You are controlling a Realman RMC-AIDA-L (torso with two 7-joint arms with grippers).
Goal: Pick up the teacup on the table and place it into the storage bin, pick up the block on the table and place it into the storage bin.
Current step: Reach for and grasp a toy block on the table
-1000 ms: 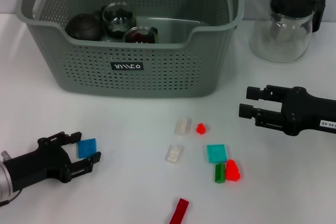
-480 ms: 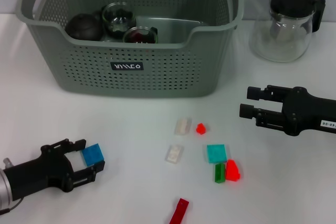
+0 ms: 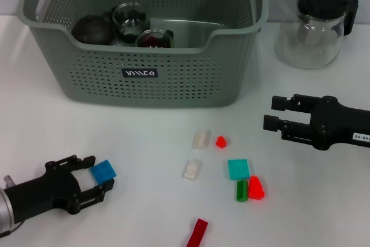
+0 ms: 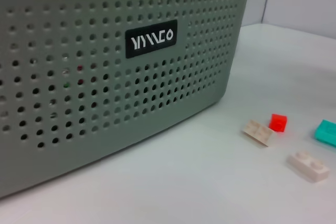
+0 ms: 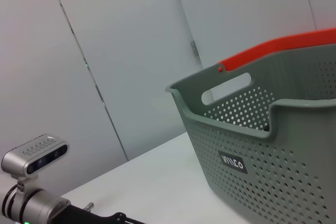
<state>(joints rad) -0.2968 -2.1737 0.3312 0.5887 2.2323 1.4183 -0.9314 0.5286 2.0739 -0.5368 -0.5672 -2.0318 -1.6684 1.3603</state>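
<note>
Left end effector [image 3: 92,178] sits low at the near-left of the tabletop [image 3: 144,137], fingers spread, blue block [image 3: 103,171] between the fingertips; can't tell whether either finger touches it, and the block looks to be resting on the tabletop. Right end effector [image 3: 273,113] hovers at the right side, fingers parted, holding nothing. Storage bin [image 3: 150,73] stands at the back, with a dark round pot [image 3: 92,29] and two glass teacups [image 3: 131,20] inside. Loose blocks lie mid-tabletop: two white [image 3: 201,139], small red [image 3: 221,141], teal [image 3: 237,169], green [image 3: 241,190], red [image 3: 256,188], dark red bar [image 3: 197,233]. Glass jug [image 3: 315,27] is at back right.
</note>
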